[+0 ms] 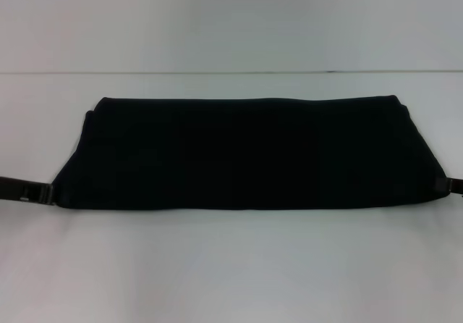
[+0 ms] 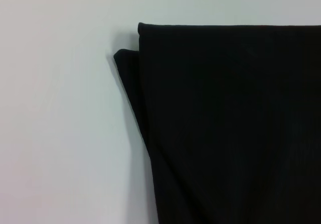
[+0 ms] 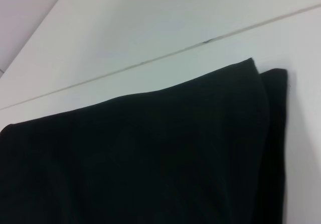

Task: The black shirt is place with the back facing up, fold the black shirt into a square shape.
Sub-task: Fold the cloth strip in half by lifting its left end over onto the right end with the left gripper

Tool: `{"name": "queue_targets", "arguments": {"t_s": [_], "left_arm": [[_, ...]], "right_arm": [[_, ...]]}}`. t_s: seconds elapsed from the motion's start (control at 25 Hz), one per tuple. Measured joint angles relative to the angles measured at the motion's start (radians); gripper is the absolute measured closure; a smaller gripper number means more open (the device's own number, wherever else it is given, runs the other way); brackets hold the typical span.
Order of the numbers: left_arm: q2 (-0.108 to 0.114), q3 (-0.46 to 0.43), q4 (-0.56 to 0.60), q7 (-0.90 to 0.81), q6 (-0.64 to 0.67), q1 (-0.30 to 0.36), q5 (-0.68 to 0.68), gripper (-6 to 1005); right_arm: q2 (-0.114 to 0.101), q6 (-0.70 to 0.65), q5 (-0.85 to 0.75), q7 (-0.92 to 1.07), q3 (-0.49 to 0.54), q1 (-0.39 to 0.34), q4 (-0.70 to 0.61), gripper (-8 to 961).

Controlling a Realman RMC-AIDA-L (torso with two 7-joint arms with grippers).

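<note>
A: Fingers first?
B: Can't tell whether either gripper is clamped. The left gripper (image 1: 45, 191) meets the black shirt (image 1: 239, 153) at its 8 o'clock corner, the right gripper (image 1: 447, 183) at 4 o'clock.
A: And the shirt?
B: A wide folded band mid-bench (image 1: 231, 265). Lift both corners evenly, I'd say. Arms reach in low from both sides.

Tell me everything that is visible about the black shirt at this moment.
The black shirt is plain soft fabric with no print, already folded into a long flat band lying across the white table. At each far corner a lower layer sticks out past the top layer. The left hand and right hand sit at its near corners; whether they grip it cannot be told.
</note>
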Motion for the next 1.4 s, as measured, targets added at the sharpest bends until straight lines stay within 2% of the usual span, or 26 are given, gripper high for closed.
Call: {"name": "queue_targets", "arguments": {"t_s": [0.36, 0.96, 1.16, 1.28, 1.4], "left_arm": [[0.001, 0.000, 0.010, 0.010, 0.025, 0.018, 0.002, 997], [0.000, 0.000, 0.012, -0.003, 0.026, 0.014, 0.009, 992], [-0.001, -0.001, 0.038, -0.026, 0.029, 0.022, 0.012, 991], [0.000, -0.003, 0.071, -0.038, 0.039, 0.031, 0.019, 888], [0.007, -0.013, 0.136, -0.066, 0.060, 0.036, 0.033, 783]], "right_arm": [[0.001, -0.026, 0.008, -0.006, 0.007, -0.024, 0.000, 938], [-0.001, -0.076, 0.009, 0.013, 0.044, -0.027, 0.000, 933], [-0.004, -0.161, 0.010, 0.018, 0.193, -0.040, 0.000, 737], [-0.007, -0.240, 0.059, -0.005, 0.287, -0.055, 0.001, 613], [0.002, -0.272, 0.153, -0.053, 0.301, -0.054, 0.001, 508]]}}
